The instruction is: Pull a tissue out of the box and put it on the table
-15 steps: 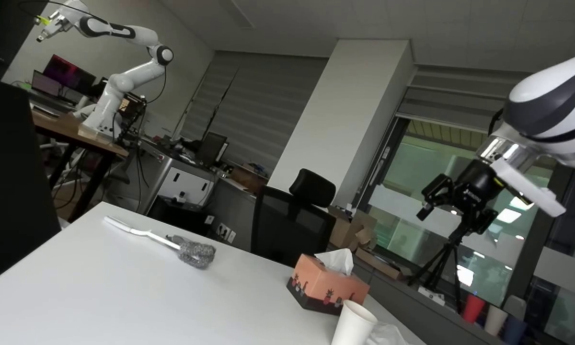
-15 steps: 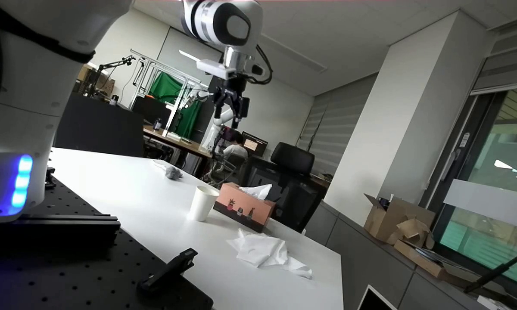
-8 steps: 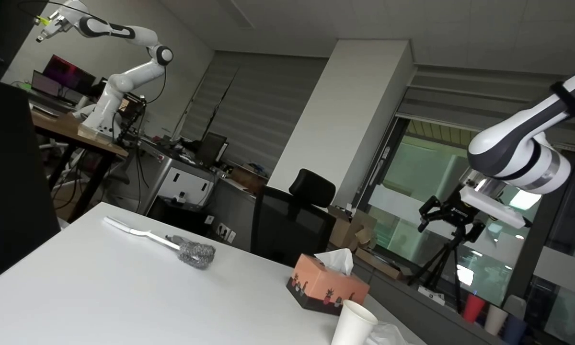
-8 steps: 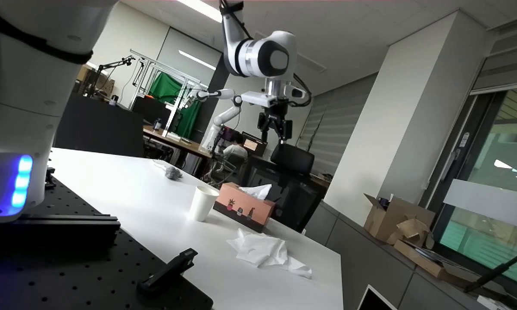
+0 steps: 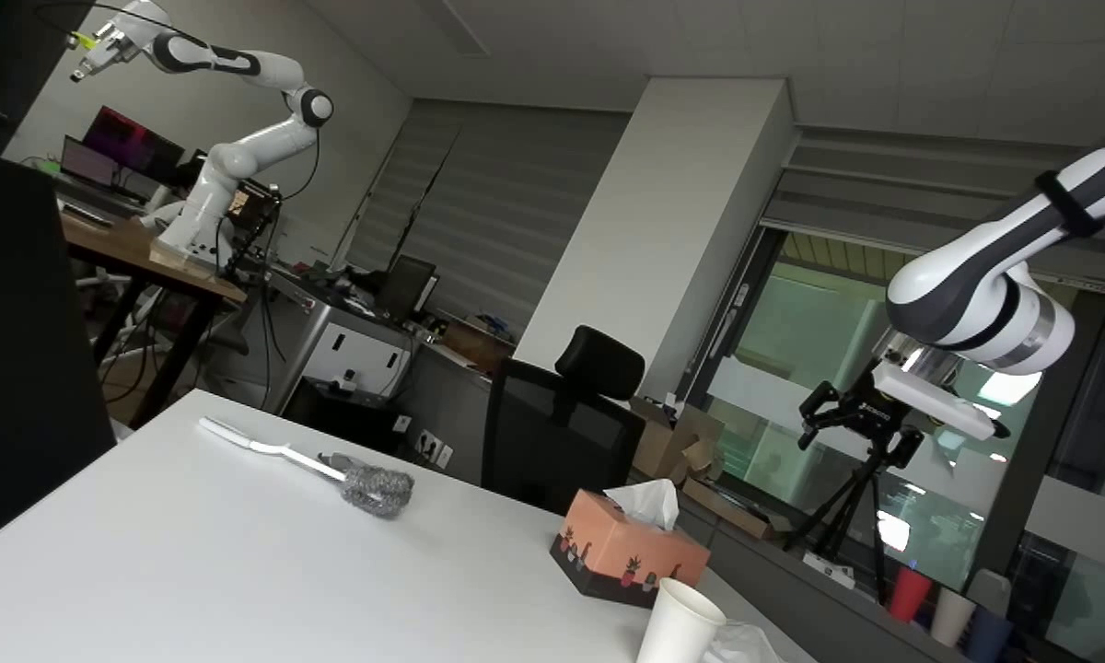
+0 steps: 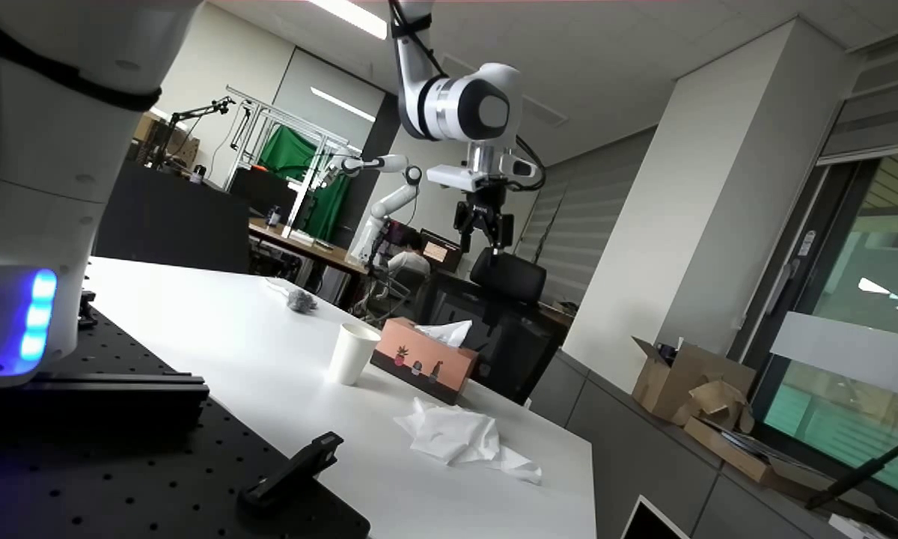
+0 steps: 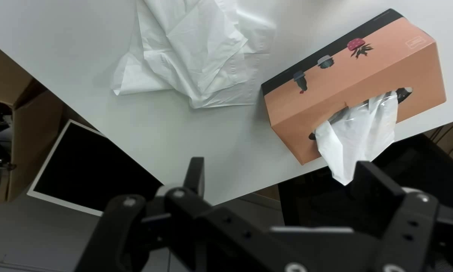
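Note:
An orange tissue box (image 5: 628, 557) with a dark base stands near the table (image 5: 285, 571) edge in both exterior views (image 6: 419, 363) and in the wrist view (image 7: 347, 81). A white tissue (image 7: 356, 132) sticks up from its slot. Another white tissue (image 6: 456, 434) lies crumpled on the table beside the box, also in the wrist view (image 7: 188, 56). My gripper (image 6: 484, 238) hangs well above the box, pointing down. In the wrist view its fingers (image 7: 285, 175) are wide apart with nothing held between them. The tissue's tip appears near the right finger, apart from it in height.
A white paper cup (image 6: 353, 355) stands beside the box. A white-handled brush with a grey head (image 5: 378, 488) lies farther along the table. A black office chair (image 5: 562, 428) stands behind the table edge. A black clamp (image 6: 292, 475) sits on the robot's base plate.
My gripper has moved to above the tissue box and lower, mostly in the first half second, then only slightly. The box, tissues, cup and brush have not moved.

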Controlling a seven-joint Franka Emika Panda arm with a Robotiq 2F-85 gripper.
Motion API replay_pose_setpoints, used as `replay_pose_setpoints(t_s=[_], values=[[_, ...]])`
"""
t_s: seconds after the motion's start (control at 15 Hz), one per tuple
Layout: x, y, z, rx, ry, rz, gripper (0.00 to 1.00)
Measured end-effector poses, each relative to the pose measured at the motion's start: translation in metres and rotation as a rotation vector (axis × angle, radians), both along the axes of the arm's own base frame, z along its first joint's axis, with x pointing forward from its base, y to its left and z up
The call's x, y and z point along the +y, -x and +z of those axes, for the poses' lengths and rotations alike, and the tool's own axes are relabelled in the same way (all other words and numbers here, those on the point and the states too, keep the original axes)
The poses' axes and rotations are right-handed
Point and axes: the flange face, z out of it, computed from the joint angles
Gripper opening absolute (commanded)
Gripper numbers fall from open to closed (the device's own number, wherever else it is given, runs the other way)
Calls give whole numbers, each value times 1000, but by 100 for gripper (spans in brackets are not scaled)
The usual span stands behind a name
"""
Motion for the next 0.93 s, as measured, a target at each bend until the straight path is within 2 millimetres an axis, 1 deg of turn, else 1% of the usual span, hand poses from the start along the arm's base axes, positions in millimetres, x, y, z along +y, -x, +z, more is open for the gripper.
replay_pose_setpoints(t_s=[0.47, 0.6, 0.67, 0.73, 0.8, 0.93], values=[[0, 0, -1, 2, 0, 2, 100], [-2, -3, -1, -15, 7, 1, 100], [-6, -11, -2, -30, 14, -1, 100], [-10, -22, -3, -38, 14, -7, 100], [-15, -36, -7, -41, 13, -7, 100], [-22, -68, -22, -16, 24, 56, 100]])
